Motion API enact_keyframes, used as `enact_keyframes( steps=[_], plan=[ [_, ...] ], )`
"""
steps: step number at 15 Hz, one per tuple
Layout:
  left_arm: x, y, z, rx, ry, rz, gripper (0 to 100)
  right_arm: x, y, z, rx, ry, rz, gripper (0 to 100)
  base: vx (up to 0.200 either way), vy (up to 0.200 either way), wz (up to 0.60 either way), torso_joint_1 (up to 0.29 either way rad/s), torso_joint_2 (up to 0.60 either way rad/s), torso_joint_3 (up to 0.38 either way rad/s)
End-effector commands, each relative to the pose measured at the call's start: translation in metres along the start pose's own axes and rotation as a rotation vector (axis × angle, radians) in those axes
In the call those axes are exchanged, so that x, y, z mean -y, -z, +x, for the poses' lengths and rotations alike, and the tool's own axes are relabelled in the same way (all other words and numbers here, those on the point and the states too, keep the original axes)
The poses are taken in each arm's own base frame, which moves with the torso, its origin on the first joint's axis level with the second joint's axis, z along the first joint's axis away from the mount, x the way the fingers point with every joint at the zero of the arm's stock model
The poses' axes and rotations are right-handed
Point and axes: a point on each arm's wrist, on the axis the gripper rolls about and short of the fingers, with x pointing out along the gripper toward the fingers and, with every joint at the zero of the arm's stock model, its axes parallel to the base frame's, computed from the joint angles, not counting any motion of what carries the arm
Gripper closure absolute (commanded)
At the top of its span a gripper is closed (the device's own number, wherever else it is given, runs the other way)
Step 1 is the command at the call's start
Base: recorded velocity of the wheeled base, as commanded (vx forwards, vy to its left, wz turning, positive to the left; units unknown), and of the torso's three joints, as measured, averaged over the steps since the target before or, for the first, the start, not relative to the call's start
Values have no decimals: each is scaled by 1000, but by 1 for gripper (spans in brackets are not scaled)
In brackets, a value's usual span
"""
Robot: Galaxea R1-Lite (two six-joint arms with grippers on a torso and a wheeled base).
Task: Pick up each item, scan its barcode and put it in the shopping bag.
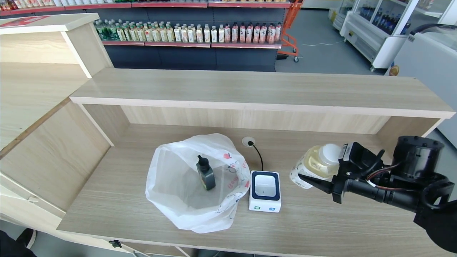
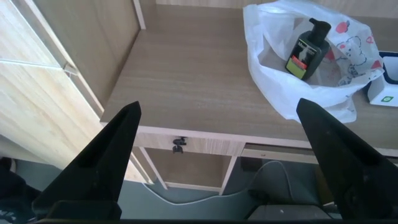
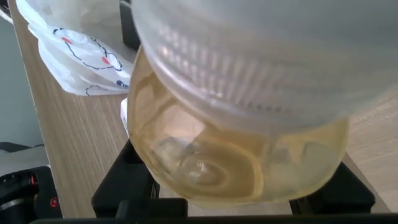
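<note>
Yellow liquid fills the clear, rounded bottle [image 1: 316, 164] with its ribbed white cap. The right claw [image 1: 314, 175] grips it, tilted, above the desk [image 1: 321, 221], right of the scanner [image 1: 265, 189]. The next move likely calls for turning the label's barcode toward the scanner's glossy window and holding steady. The left claw [image 2: 219, 104] hangs open off the desk's front edge. A crinkly white bag [image 1: 171, 185] holds a dark pump bottle [image 1: 205, 174].

A shop, seen from behind its checkout. A wooden counter [image 1: 250, 89] carries a barcode scanner [image 1: 265, 191] and, to its left, a plastic shopping bag [image 1: 171, 185]. Across the far aisle, shelves [image 1: 192, 44] hold rows of drink bottles [image 1: 185, 34]. An orange trolley [image 1: 291, 25] stands beside them, and glass-fronted fridges [image 1: 378, 28] stand at far right.
</note>
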Motion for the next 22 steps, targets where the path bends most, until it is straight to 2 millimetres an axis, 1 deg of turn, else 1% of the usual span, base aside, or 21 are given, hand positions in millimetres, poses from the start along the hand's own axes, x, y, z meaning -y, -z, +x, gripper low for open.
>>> enact_keyframes(
  steps=[1, 3, 5, 6, 8, 11, 15, 22],
  plan=[
    [0, 0, 0, 0, 1, 0, 0, -11, 13, 17, 10, -77, -18, 100, 0, 0, 0, 0, 0, 0],
    [0, 0, 0, 0, 1, 0, 0, -16, 23, 29, 46, -113, -58, 100, 0, 0, 0, 0, 0, 0],
    [0, 0, 0, 0, 0, 0, 0, -20, 36, 37, 99, -136, -124, 100, 0, 0, 0, 0, 0, 0],
    [0, 0, 0, 0, 1, 0, 0, -21, 39, 39, 113, -133, -135, 100, 0, 0, 0, 0, 0, 0],
    [0, 0, 0, 0, 0, 0, 0, -23, 38, 41, 119, -140, -144, 100, 0, 0, 0, 0, 0, 0],
    [0, 0, 0, 0, 1, 0, 0, -21, 40, 41, 118, -133, -181, 100, 0, 0, 0, 0, 0, 0],
    [0, 0, 0, 0, 0, 0, 0, -23, 46, 45, 107, -133, -194, 100, 0, 0, 0, 0, 0, 0],
    [0, 0, 0, 0, 0, 0, 0, -14, 55, 64, 147, -102, -241, 100, 0, 0, 0, 0, 0, 0]
  ],
)
